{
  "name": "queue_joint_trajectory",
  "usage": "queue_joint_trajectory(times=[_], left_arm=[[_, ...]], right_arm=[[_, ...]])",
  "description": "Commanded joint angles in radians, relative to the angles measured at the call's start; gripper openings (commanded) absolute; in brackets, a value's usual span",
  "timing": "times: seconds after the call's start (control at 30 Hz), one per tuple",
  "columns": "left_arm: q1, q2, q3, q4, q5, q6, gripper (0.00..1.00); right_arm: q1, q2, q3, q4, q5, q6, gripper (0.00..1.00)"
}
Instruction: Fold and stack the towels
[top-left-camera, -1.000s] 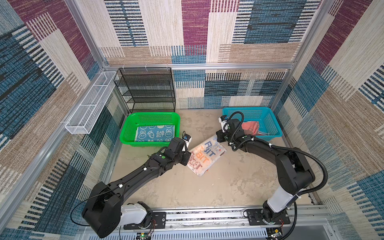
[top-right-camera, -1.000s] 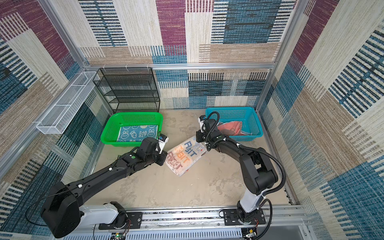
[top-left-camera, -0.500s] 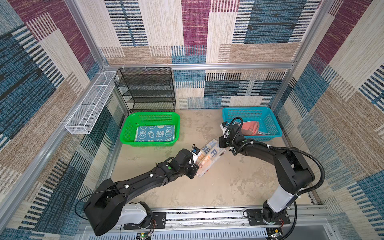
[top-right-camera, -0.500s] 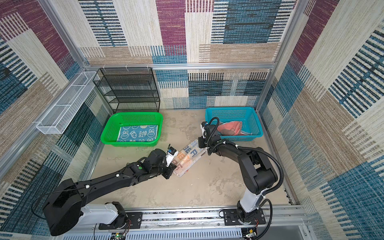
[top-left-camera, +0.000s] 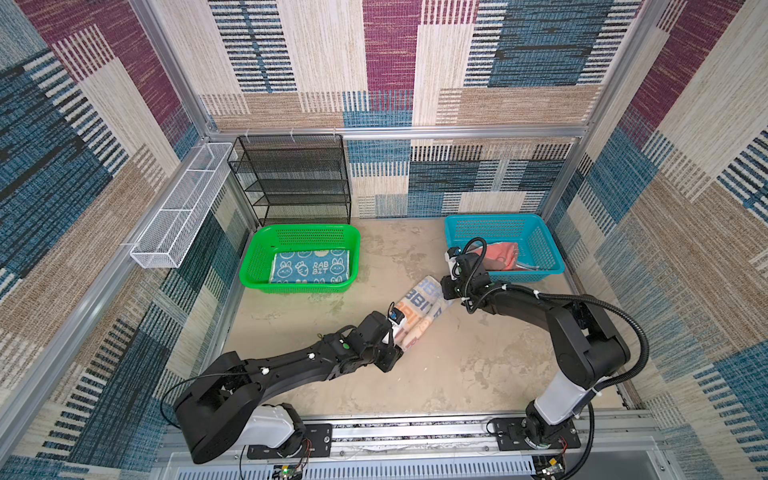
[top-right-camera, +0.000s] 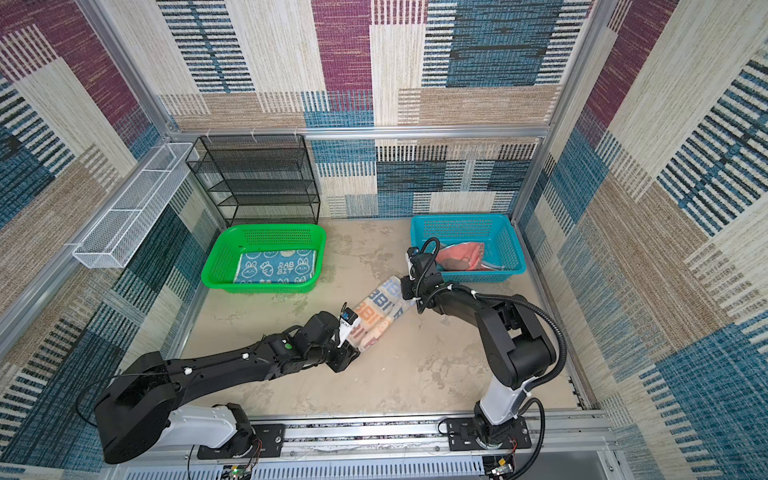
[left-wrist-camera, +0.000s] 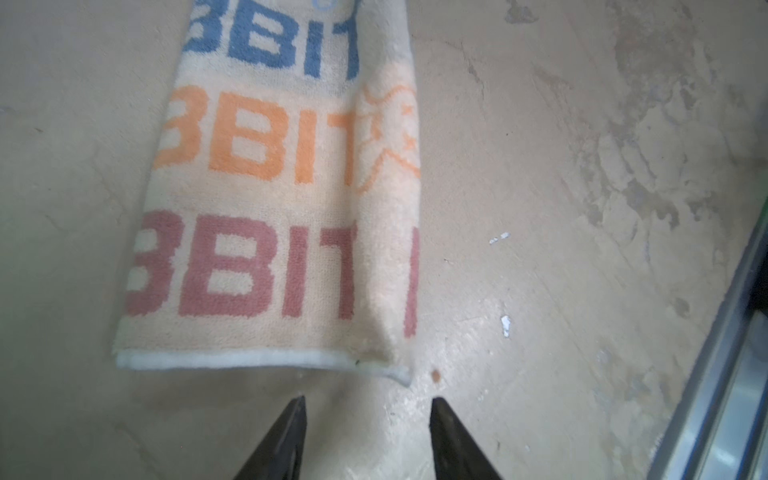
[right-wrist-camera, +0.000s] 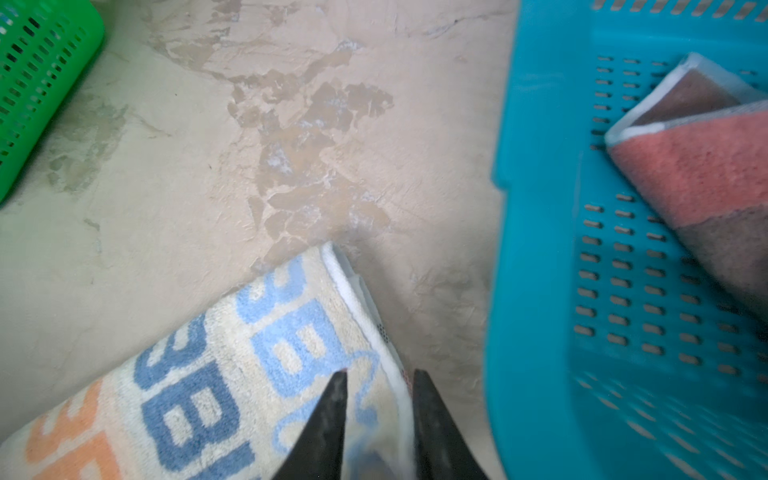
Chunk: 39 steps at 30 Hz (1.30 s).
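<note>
Folded lettered towel (top-left-camera: 420, 309) flat, diagonal, at middle of counter (top-left-camera: 457, 374). Left pincer (left-wrist-camera: 368, 401) part-open, empty, just off towel's near hem. Right pincer (right-wrist-camera: 378, 374) narrowly parted, astride far corner hem. Rabbit towel (top-left-camera: 309, 268) in green basket (top-left-camera: 253, 266), far-left corner. Coral towel (top-left-camera: 500, 255) in blue basket (top-left-camera: 544, 249), far-right corner.

3 towels (top-left-camera: 309, 269) (top-left-camera: 420, 308) (top-left-camera: 502, 254), 2 plastic baskets (top-left-camera: 305, 228) (top-left-camera: 492, 217), 2 robot arms (top-left-camera: 291, 366) (top-left-camera: 536, 305), 1 black rack (top-left-camera: 291, 178)
</note>
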<state>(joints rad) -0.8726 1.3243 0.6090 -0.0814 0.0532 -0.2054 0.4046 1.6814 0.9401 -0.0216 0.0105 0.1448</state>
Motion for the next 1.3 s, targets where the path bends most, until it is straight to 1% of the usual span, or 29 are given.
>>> queue_joint_trajectory(times=[0.0, 0.1, 0.23, 0.33, 0.37, 0.4, 0.43, 0.47, 0.5, 0.63, 0.83, 0.93, 1.03, 1.1, 1.13, 1.23, 1.27], left_arm=[[0.001, -0.053, -0.029, 0.037, -0.024, -0.044, 0.53], [0.001, -0.102, -0.065, 0.057, -0.049, -0.087, 0.56], [0.011, -0.109, -0.064, 0.031, -0.079, -0.183, 0.59], [0.023, -0.076, -0.052, 0.009, -0.055, -0.264, 0.61], [0.028, -0.068, -0.055, 0.013, -0.043, -0.289, 0.64], [0.039, -0.059, -0.058, 0.015, -0.029, -0.319, 0.68], [0.051, -0.049, -0.063, 0.020, -0.008, -0.344, 0.78], [0.065, -0.043, -0.070, 0.031, 0.015, -0.370, 0.91], [0.083, -0.035, -0.080, 0.047, 0.047, -0.399, 1.00], [0.136, 0.000, -0.119, 0.142, 0.154, -0.486, 0.99], [0.161, 0.085, -0.108, 0.185, 0.193, -0.537, 1.00], [0.165, 0.134, -0.101, 0.206, 0.204, -0.555, 0.96], [0.170, 0.167, -0.098, 0.212, 0.196, -0.566, 0.90], [0.173, 0.183, -0.097, 0.220, 0.188, -0.569, 0.84], [0.173, 0.189, -0.096, 0.225, 0.184, -0.570, 0.83], [0.179, 0.205, -0.089, 0.242, 0.165, -0.569, 0.73], [0.182, 0.213, -0.084, 0.241, 0.161, -0.564, 0.66]], right_arm=[[0.001, -0.050, -0.003, 0.013, 0.001, -0.004, 0.39], [0.001, -0.090, -0.003, 0.002, -0.051, -0.009, 0.45], [0.008, -0.096, -0.003, 0.008, -0.159, -0.007, 0.45], [0.024, -0.058, -0.003, 0.013, -0.199, -0.008, 0.44], [0.031, -0.043, -0.001, 0.011, -0.205, -0.008, 0.43], [0.040, -0.024, -0.001, 0.010, -0.211, -0.008, 0.41], [0.047, -0.008, -0.001, 0.010, -0.215, -0.005, 0.40], [0.054, 0.004, -0.003, 0.010, -0.217, -0.003, 0.40], [0.061, 0.014, -0.008, 0.010, -0.214, 0.003, 0.39], [0.089, 0.020, -0.044, 0.011, -0.209, 0.017, 0.39], [0.140, 0.018, -0.101, 0.017, -0.208, 0.058, 0.40], [0.151, 0.017, -0.131, 0.024, -0.217, 0.115, 0.38], [0.152, 0.001, -0.177, 0.072, -0.265, 0.188, 0.35], [0.154, -0.007, -0.204, 0.110, -0.309, 0.230, 0.33], [0.155, -0.009, -0.211, 0.125, -0.324, 0.245, 0.32], [0.160, -0.012, -0.226, 0.150, -0.350, 0.273, 0.31], [0.160, -0.011, -0.226, 0.150, -0.351, 0.276, 0.30]])
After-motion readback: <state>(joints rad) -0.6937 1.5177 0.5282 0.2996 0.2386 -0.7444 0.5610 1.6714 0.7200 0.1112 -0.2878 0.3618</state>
